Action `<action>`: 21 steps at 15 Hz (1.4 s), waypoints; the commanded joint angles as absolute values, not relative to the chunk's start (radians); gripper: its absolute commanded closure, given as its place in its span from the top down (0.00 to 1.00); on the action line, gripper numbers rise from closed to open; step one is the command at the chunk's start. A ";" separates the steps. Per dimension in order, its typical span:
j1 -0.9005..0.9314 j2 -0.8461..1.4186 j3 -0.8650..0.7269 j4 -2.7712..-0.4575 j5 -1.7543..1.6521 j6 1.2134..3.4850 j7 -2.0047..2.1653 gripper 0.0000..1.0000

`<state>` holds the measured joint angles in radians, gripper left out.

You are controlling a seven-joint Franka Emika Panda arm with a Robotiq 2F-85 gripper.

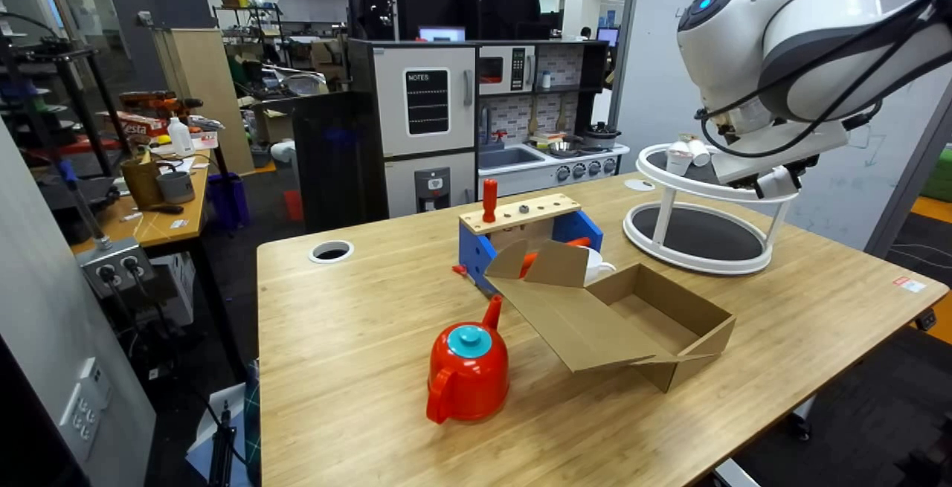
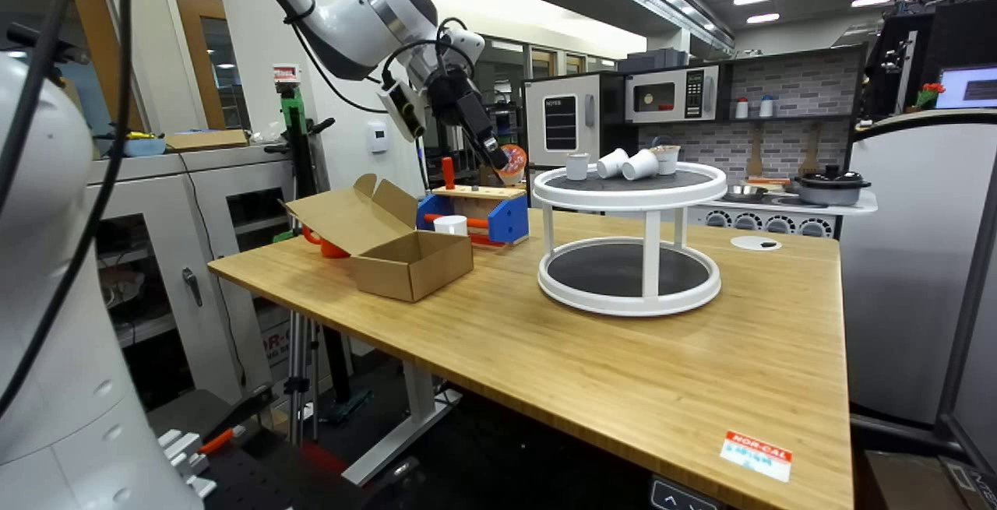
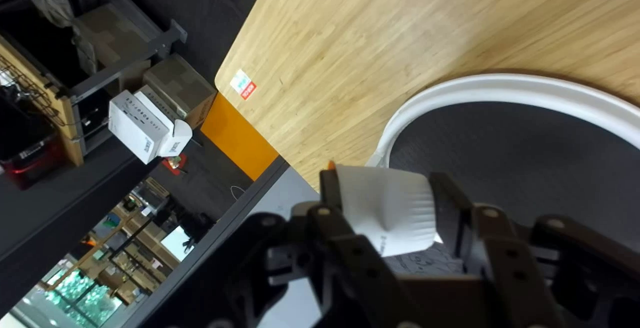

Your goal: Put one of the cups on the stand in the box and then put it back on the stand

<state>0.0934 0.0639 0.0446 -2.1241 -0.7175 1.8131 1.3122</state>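
Observation:
A small white cup (image 3: 385,208) with an orange lid is pinched lengthwise by my gripper (image 3: 384,180), its lid against the left finger and its ribbed base against the right. In an exterior view the held cup (image 2: 512,165) hangs in the air to the left of the upper tier, lid facing that camera. The white two-hooped stand (image 2: 615,200) carries several more white cups (image 2: 640,165) on top, some upright, some lying. In the wrist view a hoop of the stand (image 3: 500,87) curves behind the held cup. The cardboard box (image 1: 580,323) lies on the table with its flaps up.
A blue and wooden toy bench (image 1: 520,215) with an upright red peg stands behind the box, and a white mug (image 2: 450,225) is next to it. A red teapot (image 1: 468,368) sits close to the box. Behind the table is a play kitchen (image 1: 424,100).

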 commanded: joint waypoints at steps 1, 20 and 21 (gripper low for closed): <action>0.082 0.051 0.042 -2.085 -0.706 1.765 1.312 0.22; -0.017 0.086 -0.053 -1.954 -0.520 1.814 1.061 0.22; -0.021 0.088 -0.060 -1.952 -0.513 1.815 1.055 0.22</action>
